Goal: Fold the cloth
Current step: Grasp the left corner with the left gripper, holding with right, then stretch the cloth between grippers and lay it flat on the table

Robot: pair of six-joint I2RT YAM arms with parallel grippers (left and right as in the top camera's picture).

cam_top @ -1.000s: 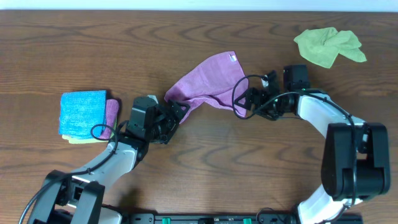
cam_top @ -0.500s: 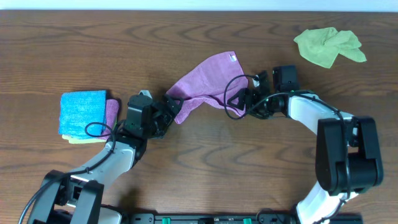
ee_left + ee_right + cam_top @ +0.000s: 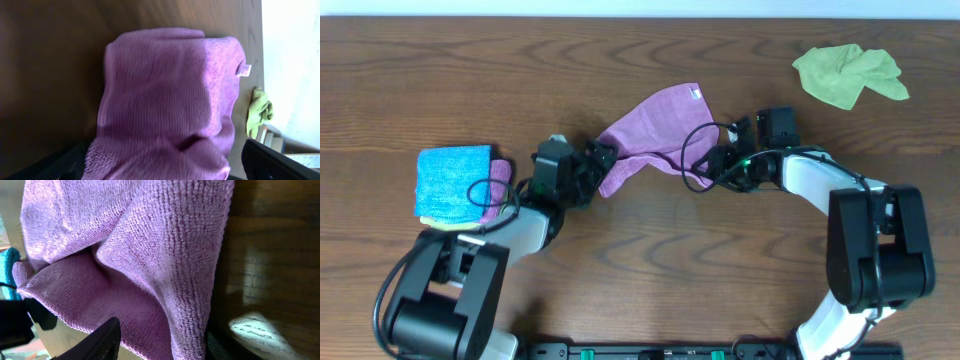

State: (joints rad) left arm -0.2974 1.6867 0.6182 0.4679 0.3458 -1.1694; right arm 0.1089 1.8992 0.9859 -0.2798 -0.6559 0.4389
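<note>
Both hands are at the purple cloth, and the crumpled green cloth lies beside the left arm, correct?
No: the overhead view shows the crumpled green cloth on the right arm's side. The rest holds: left hand and right hand are at the purple cloth.

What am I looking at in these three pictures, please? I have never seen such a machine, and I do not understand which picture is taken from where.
These are two robot arms at a wooden table. The wide picture comes from a fixed camera above the table. The two close pictures come from small cameras on the wrists of the arms, so the cloth nearly fills them. Each arm ends in a two-finger hand. The left hand is open and the right hand seems to pinch an edge of the purple cloth, which stretches between them, not yet folded. The job is to fold it. Also on the table are a crumpled green cloth, at the far right of the picture, and a stack of folded cloths with a blue one on top, at the left side.
</note>
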